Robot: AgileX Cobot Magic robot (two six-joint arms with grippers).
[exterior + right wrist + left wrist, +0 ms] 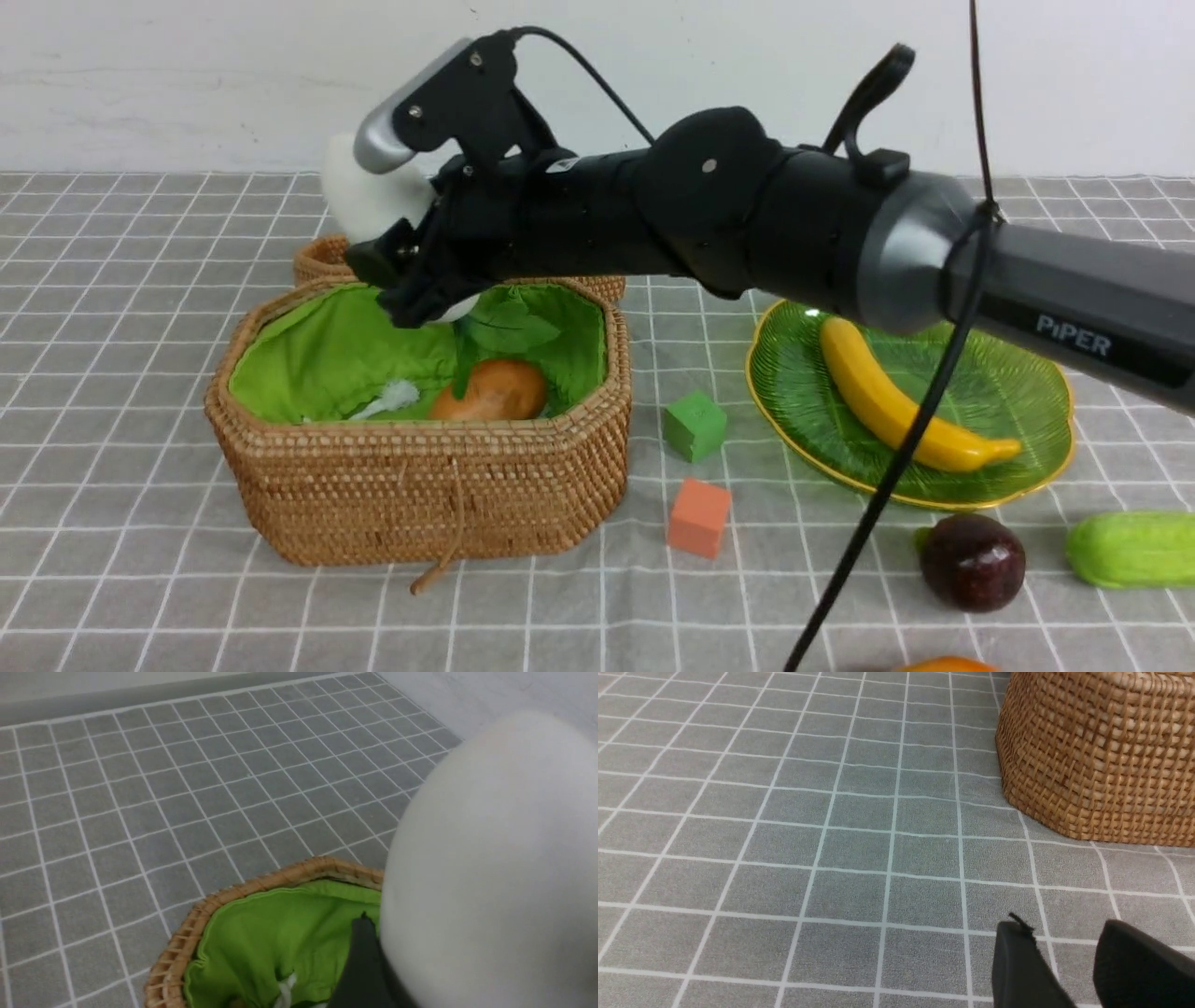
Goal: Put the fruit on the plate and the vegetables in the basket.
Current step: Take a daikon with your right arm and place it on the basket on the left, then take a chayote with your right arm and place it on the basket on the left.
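My right gripper is shut on a white radish and holds it above the back left of the basket. The radish's green leaves hang into the basket. In the right wrist view the radish fills the frame beside one dark finger, over the green lining. A potato lies inside the basket. On the green plate rests a banana. A maroon fruit, a green gourd and an orange-yellow fruit lie on the cloth. My left gripper stands open and empty near the basket wall.
A green cube and an orange cube sit between basket and plate. The basket's woven lid lies behind it. My right arm spans the scene above the plate, with a black cable hanging across the banana.
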